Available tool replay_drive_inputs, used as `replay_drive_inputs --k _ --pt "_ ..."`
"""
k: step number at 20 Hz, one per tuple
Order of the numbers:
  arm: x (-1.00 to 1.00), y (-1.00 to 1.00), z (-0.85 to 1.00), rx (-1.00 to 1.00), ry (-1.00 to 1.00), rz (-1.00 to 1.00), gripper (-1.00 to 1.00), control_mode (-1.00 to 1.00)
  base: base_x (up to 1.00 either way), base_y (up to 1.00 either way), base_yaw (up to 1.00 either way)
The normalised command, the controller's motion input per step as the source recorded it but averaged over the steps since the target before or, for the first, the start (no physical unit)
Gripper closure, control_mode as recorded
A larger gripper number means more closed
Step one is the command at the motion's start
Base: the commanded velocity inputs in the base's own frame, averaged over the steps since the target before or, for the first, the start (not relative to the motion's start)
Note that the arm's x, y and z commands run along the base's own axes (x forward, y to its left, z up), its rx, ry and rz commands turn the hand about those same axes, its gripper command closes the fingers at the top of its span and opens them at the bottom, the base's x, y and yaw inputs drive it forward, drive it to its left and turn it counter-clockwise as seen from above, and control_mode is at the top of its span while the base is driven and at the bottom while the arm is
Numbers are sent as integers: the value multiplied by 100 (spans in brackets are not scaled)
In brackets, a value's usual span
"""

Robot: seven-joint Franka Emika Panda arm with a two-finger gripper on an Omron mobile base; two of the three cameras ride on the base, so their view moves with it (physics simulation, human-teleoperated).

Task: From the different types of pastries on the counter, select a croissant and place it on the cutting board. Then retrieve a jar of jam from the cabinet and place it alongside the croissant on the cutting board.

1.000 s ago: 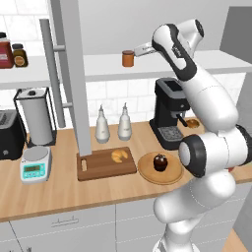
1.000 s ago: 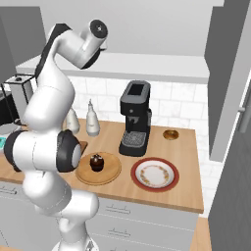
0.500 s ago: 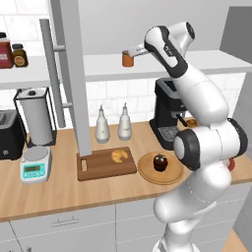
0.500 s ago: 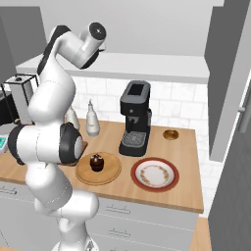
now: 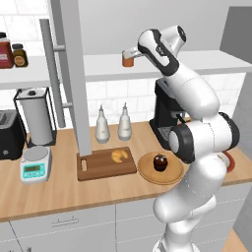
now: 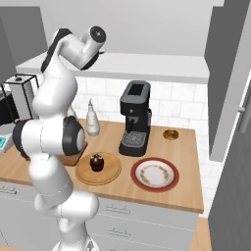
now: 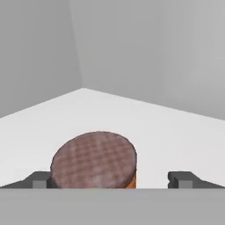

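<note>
Up on the cabinet shelf is where you're working now: the croissant [image 5: 118, 155] already sits on the cutting board [image 5: 106, 163], so you're on the jam step. The gripper [image 5: 127, 52] is at the jam jar [image 5: 128, 59], and in the hand view the jar's brown lid [image 7: 93, 158] sits between the two spread fingertips [image 7: 40, 180], nearer the left one, with clear space on the right. So the claw is open and not gripping yet. Next move, I'd guess: centre on the jar, ease a bit closer, then squeeze and lift it clear of the shelf.

Counting left to right in the left base view: two jars [image 5: 18, 54] on the far left shelf, one scale [image 5: 35, 164], one board with one croissant, two bottles [image 5: 102, 125], one wooden plate [image 5: 160, 168] with one chocolate pastry [image 5: 159, 161], one coffee machine [image 5: 164, 115].
</note>
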Motion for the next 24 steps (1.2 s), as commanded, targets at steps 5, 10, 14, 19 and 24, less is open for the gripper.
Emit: replay_drive_inputs --k 5,10,14,19,24 --pt "32 27 -25 1 0 5 100 -100 0 0 0" --pt "25 7 -22 3 9 8 100 -100 0 0 0" --pt "-69 -11 -14 0 -15 3 100 -100 0 0 0" --pt "-100 -29 9 0 -39 2 100 -100 0 0 0" --pt "-100 -26 30 0 -49 0 100 -100 0 0 0"
